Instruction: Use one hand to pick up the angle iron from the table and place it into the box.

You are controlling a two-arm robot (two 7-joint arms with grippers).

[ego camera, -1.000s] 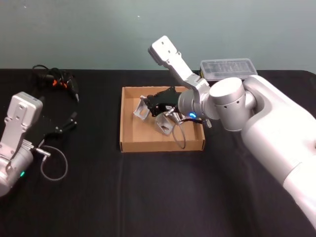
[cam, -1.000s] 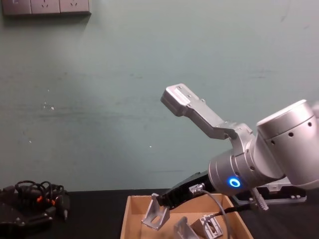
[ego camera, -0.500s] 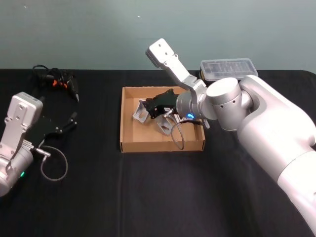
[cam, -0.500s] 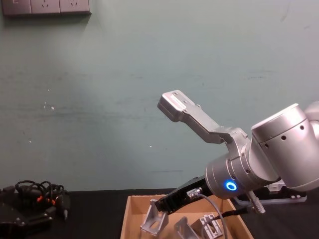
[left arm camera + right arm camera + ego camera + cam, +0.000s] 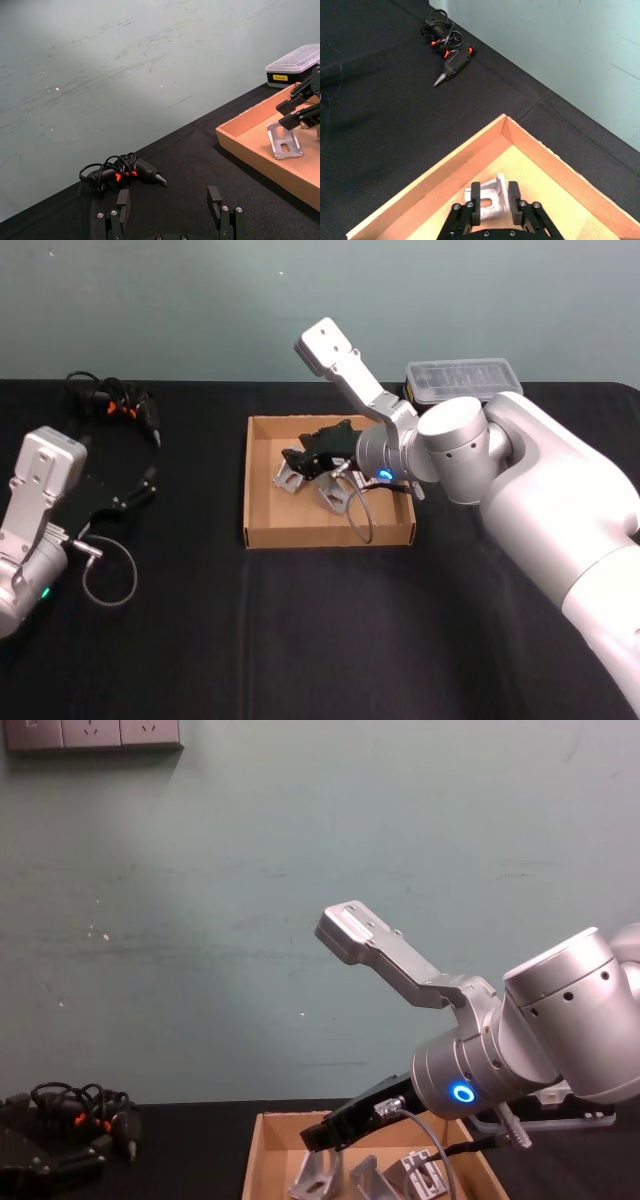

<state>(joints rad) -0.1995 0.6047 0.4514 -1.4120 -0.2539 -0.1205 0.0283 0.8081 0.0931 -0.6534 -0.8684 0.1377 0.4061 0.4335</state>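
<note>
The tan box [image 5: 330,536] sits mid-table on the black table [image 5: 200,640]. A silver angle iron [image 5: 289,478] lies on the box floor near its left wall, also seen in the left wrist view [image 5: 284,142] and the chest view [image 5: 316,1180]. My right gripper [image 5: 302,460] hovers just above it, open, fingers [image 5: 476,196] spread to either side of the iron [image 5: 489,202] and not gripping it. Two more angle irons [image 5: 336,495] lie beside it in the box. My left gripper [image 5: 140,490] rests open at the table's left, with nothing between its fingers [image 5: 215,197].
A black corded tool [image 5: 120,405] with orange marks lies at the back left. A clear-lidded plastic case [image 5: 462,378] stands behind the box. A grey cable loop [image 5: 110,580] lies by the left arm. The front of the table is bare black cloth.
The right gripper moved the angle iron down and left inside the box, then opened. The iron now lies on the box floor. The left arm has not moved.
</note>
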